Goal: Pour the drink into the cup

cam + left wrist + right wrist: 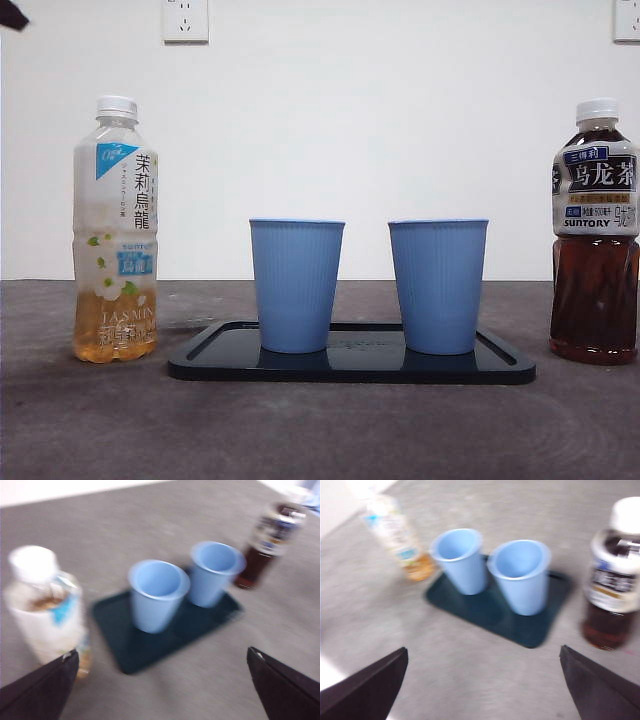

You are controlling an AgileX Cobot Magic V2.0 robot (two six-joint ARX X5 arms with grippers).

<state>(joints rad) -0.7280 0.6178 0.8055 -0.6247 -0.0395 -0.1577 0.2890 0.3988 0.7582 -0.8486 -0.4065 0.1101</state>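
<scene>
**Two capped bottles, two empty cups, both grippers open and moving**

Two blue cups stand upright side by side on a dark tray (505, 362) in the middle of the grey table (320, 430). The left cup (296, 285) and the right cup (438, 286) are near each other but not touching, and both wrist views show them empty. Off the tray's left edge stands the jasmine tea bottle (116, 230), with pale amber drink filling only its lower part. Off the tray's right edge stands the dark oolong bottle (595, 235), much fuller. Both carry white caps, which look closed.

The left gripper (160, 690) moves above the table close to the jasmine bottle, jaws spread wide and holding nothing. The right gripper (480, 685) is likewise spread and empty, with the oolong bottle just off to one side. Both wrist views are blurred, so fine detail is lost.

Handling, as a judgement: the bottles are thin plastic, smooth under their labels, and will give if squeezed hard. The jasmine bottle should be light and easy to tip; the oolong one heavier, with liquid that shifts as it tilts. The labelled mid-body looks the safest place to grip. A cap must come off before pouring. The cups are light and could topple if nudged by a bottle neck.
</scene>
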